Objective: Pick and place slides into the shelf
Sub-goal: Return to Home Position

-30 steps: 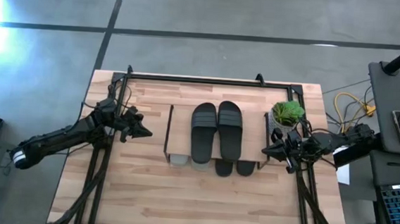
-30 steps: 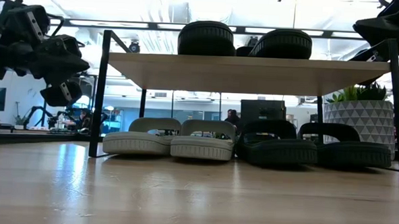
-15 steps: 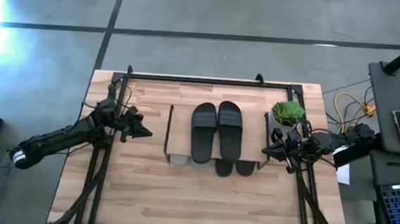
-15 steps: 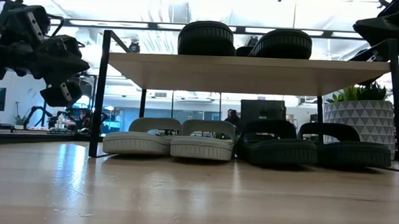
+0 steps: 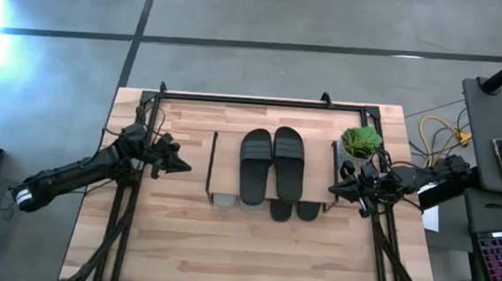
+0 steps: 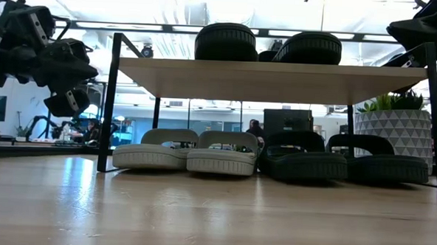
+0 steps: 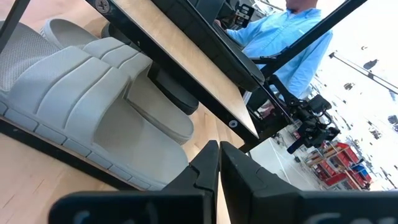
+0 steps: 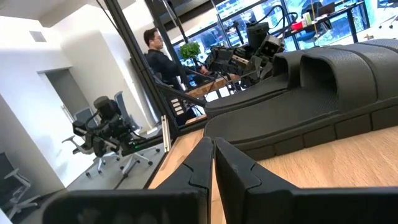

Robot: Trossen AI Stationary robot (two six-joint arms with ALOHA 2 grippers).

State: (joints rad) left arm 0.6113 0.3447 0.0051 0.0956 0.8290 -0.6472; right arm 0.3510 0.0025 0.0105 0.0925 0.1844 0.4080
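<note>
The shelf (image 5: 228, 167) stands mid-table on thin black legs. Two black slides (image 5: 272, 162) lie side by side on its wooden top board (image 6: 272, 79). Under the board, on the table, rest a light grey pair (image 6: 186, 152) and another black pair (image 6: 342, 160), soles down. My left gripper (image 5: 184, 164) hovers shut to the left of the shelf, above the table; the grey slides (image 7: 93, 106) fill its wrist view. My right gripper (image 5: 331, 189) hovers shut to the right of the shelf, next to the black slides (image 8: 311, 93) on top of the board.
A small potted plant (image 5: 361, 141) in a white patterned pot (image 6: 395, 130) stands at the shelf's right, close to my right gripper. The table's black frame (image 5: 245, 98) runs along the far edge. A person in a blue shirt (image 7: 292, 43) is beyond the table.
</note>
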